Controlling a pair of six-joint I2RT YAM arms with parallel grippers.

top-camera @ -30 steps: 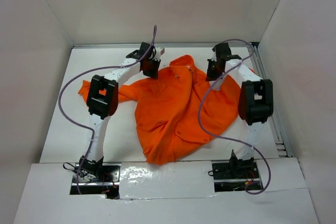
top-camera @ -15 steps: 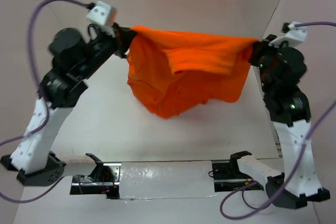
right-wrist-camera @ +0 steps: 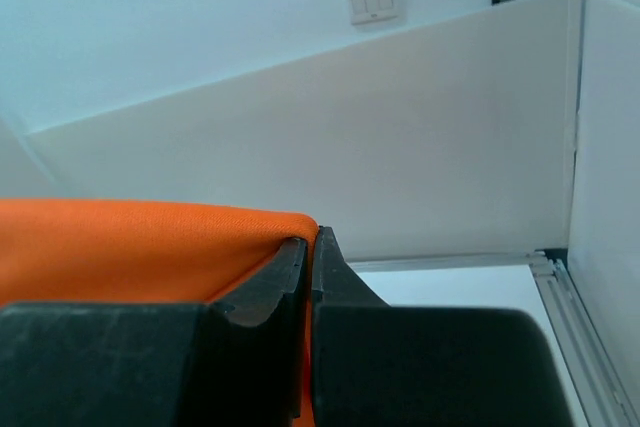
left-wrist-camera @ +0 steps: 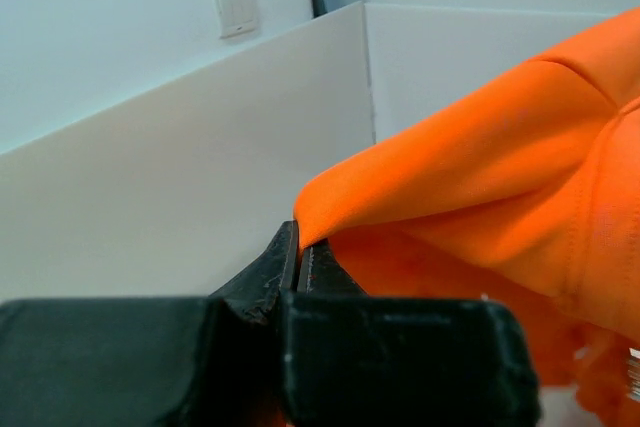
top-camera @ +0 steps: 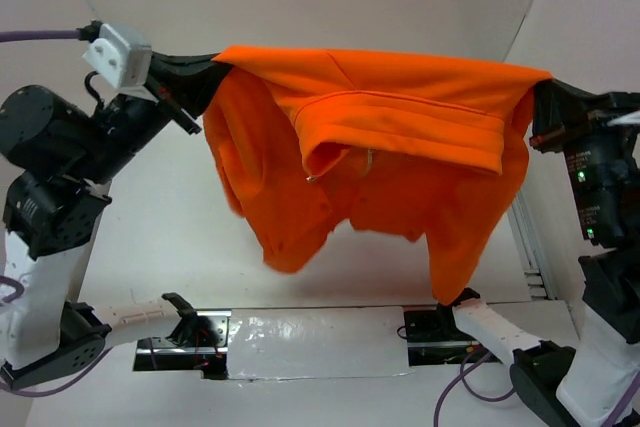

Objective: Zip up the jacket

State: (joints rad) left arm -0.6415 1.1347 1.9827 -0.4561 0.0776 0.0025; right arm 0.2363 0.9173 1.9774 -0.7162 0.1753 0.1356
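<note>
The bright orange jacket (top-camera: 390, 147) hangs in the air, stretched between both arms high above the table. My left gripper (top-camera: 212, 72) is shut on its left upper corner, and in the left wrist view the cloth (left-wrist-camera: 470, 177) comes out from between the closed fingertips (left-wrist-camera: 298, 247). My right gripper (top-camera: 542, 97) is shut on the right upper corner; the right wrist view shows the orange fabric (right-wrist-camera: 140, 247) pinched in the jaws (right-wrist-camera: 311, 247). A silver zipper pull (top-camera: 368, 159) dangles near the middle of the front. The lower hem droops unevenly.
The white table (top-camera: 180, 237) lies below, walled by white panels on the left, back and right. A metal rail (top-camera: 528, 247) runs along the right edge. The arm bases (top-camera: 185, 332) sit at the near edge with purple cables.
Both arms have lifted the jacket off the table and raised it higher and closer to the camera, spreading it wider. The grip on both corners has held.
</note>
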